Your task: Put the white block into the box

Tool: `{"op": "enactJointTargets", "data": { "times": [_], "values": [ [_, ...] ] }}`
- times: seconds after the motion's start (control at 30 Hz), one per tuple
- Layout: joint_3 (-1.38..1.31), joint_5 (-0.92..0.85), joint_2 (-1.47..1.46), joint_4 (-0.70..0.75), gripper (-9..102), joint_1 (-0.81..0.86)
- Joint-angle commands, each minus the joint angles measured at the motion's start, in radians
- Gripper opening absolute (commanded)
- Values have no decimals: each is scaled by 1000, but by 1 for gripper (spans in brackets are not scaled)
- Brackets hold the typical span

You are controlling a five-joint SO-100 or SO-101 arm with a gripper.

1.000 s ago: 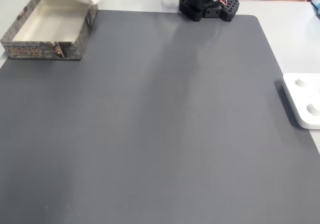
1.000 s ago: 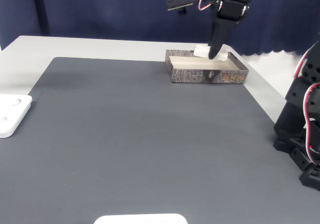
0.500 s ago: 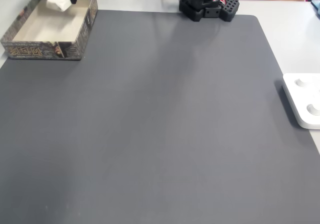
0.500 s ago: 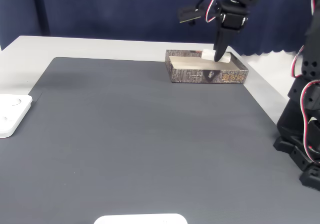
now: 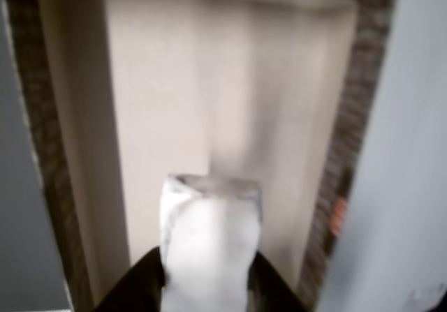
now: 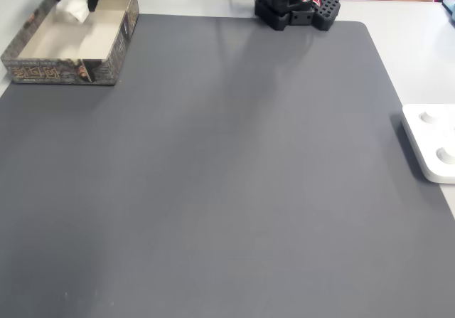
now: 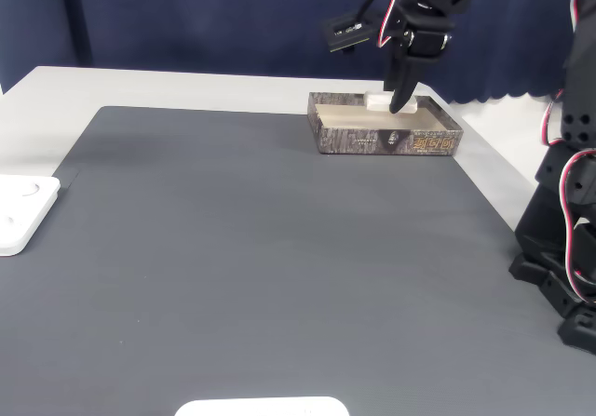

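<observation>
- A black robot arm reaches across a tabletop (image 6: 398, 40) covered by a dark grey mat (image 6: 227, 176), toward a shallow rectangular box (image 6: 43, 67) in the far left corner of a fixed view.
- The tool (image 7: 399, 107) is clamped on a small white block (image 5: 209, 249), one dark finger (image 5: 136, 284) pressed against each long side in the other view.
- The block (image 6: 71, 6) hangs over the box's open top near its back wall, so that letting go should drop it inside rather than on the rim.
- In another fixed view the tool points steeply downward, with the block (image 7: 379, 103) showing just above the box (image 7: 372, 140) edge. Whether it touches the pale floor cannot be told.
- The box's patterned outer walls are low, which leaves the arm an easy path in from above.
- A white panel (image 6: 434, 144) with round knobs sits well apart at the mat's right edge in a fixed view, clear of the work.
- The task looks nearly done; judging from this, opening the tool is what remains.
</observation>
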Motion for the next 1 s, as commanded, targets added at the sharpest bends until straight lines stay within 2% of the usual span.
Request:
{"op": "enactJointTargets", "data": {
  "times": [0.0, 0.27, 0.73, 0.8, 0.97],
  "values": [
    [-95, 11, -9, -11, -2, -34],
    [-212, 8, -114, -9, -2, -52],
    [-215, -11, -169, -8, -2, -48],
    [-221, -20, -170, -8, 1, -48],
    [-219, -28, -167, -17, 18, -49]
  ]
}}
